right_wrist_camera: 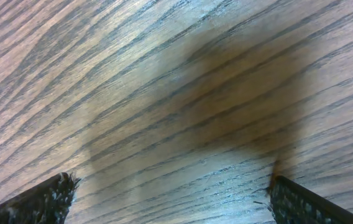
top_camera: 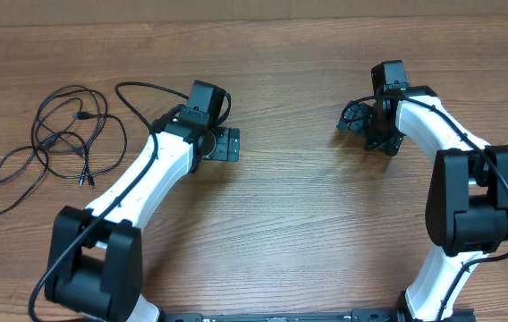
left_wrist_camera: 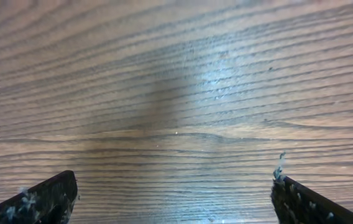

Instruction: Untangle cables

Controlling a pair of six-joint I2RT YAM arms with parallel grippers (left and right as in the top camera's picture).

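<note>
The cables (top_camera: 64,134) lie as a loose tangle of thin black cords at the table's left, seen only in the overhead view, with plug ends toward the front left. My left gripper (top_camera: 224,144) is well to the right of them, open over bare wood, touching none. In the left wrist view its fingertips (left_wrist_camera: 47,198) stand wide apart with only wood grain between them. My right gripper (top_camera: 354,118) is at the far right of centre, open and empty. Its fingertips (right_wrist_camera: 301,202) show at the lower corners of the right wrist view above bare wood.
The wooden table (top_camera: 299,215) fills all views. One thin black cord (top_camera: 138,87) curves from the tangle toward the left arm (top_camera: 147,179). The right arm (top_camera: 455,179) rises along the right side. Both arm bases sit at the front edge.
</note>
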